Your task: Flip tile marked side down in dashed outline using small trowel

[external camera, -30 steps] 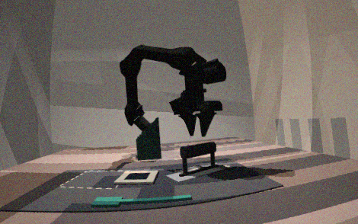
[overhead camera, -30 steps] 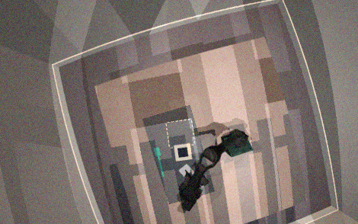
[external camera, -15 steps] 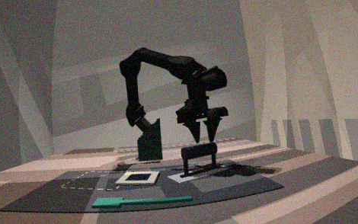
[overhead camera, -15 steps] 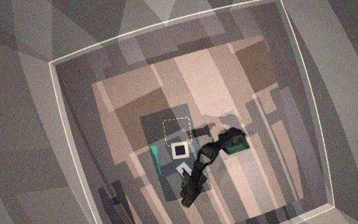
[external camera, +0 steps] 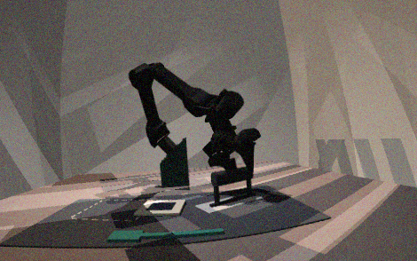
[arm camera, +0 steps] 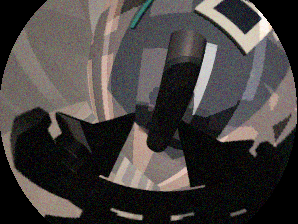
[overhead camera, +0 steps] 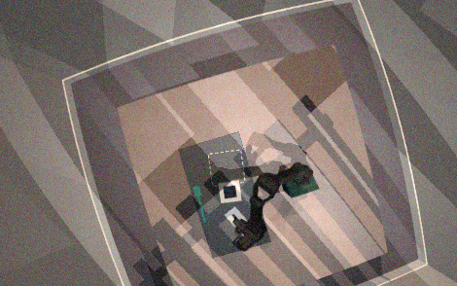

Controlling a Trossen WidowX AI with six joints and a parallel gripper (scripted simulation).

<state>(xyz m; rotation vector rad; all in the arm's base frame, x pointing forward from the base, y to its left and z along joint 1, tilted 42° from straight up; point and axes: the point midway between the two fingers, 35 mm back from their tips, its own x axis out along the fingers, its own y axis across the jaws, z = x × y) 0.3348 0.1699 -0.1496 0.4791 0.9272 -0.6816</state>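
Note:
The tile (overhead camera: 229,191) (external camera: 165,206) (arm camera: 238,16), cream-rimmed with a dark square facing up, lies flat on the mat (overhead camera: 216,246) (external camera: 283,218), just outside the near side of the dashed outline (overhead camera: 225,152). The small trowel (overhead camera: 235,212) (external camera: 204,207) (arm camera: 181,87) has a pale blade and a dark handle; its blade is low at the mat, beyond the tile from the outline. My gripper (external camera: 232,198) (arm camera: 157,119) is open, pointing down low over the trowel, with the handle between its spread fingers. Black arm parts and shadow hide how close the fingers are to the handle.
A teal long-handled tool (overhead camera: 197,194) (external camera: 125,235) (arm camera: 141,13) lies flat along the mat's edge, beside the tile. A dark green block (overhead camera: 307,188) (external camera: 175,170) stands by the arm's base. Patchy shadows cross the mat and table.

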